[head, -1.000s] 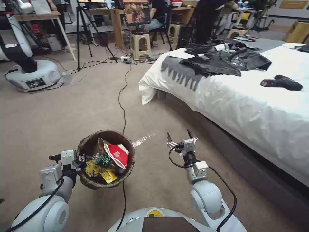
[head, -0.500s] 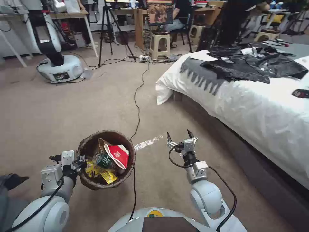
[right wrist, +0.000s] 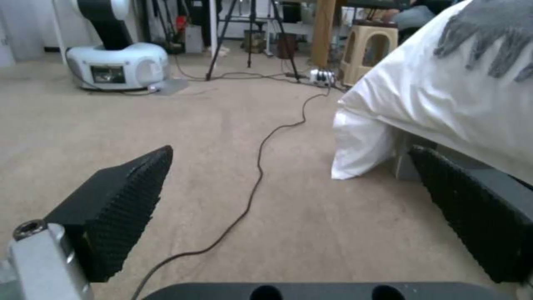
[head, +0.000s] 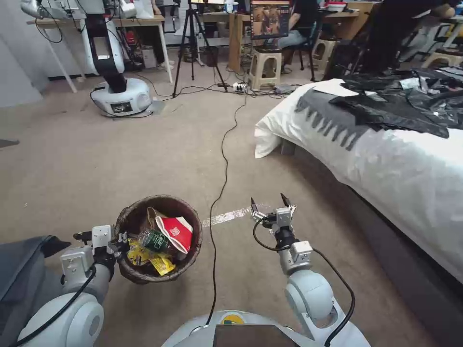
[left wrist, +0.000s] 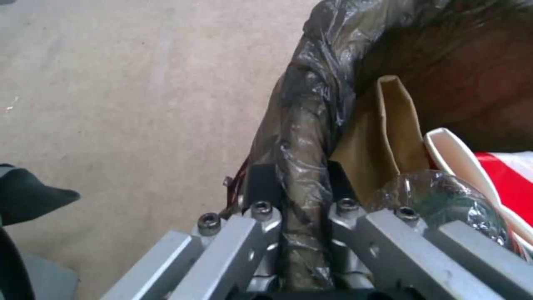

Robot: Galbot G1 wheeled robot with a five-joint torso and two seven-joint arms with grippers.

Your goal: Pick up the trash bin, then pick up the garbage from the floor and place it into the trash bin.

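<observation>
Head view: left gripper (head: 121, 238) clamps the near-left rim of the trash bin (head: 185, 214), held above the carpet and containing a red-and-white packet (head: 177, 232), green-labelled bottle (head: 154, 239) and yellow wrappers (head: 161, 261); right gripper (head: 268, 207) hovers empty with fingers spread wide, beside a black cable (head: 219, 193). Left wrist view: fingers (left wrist: 258, 189) pinch the bag-covered rim (left wrist: 302, 137), a brown paper bag (left wrist: 383, 137) just inside. Right wrist view: ribbed pads (right wrist: 119, 208) stand well apart over carpet, bed (right wrist: 444, 104) nearby.

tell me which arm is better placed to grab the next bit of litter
Right, probably. The right pincer is open and holds nothing, out over bare carpet. The left pincer is clamped on the rim of the bin, so it is taken.
</observation>
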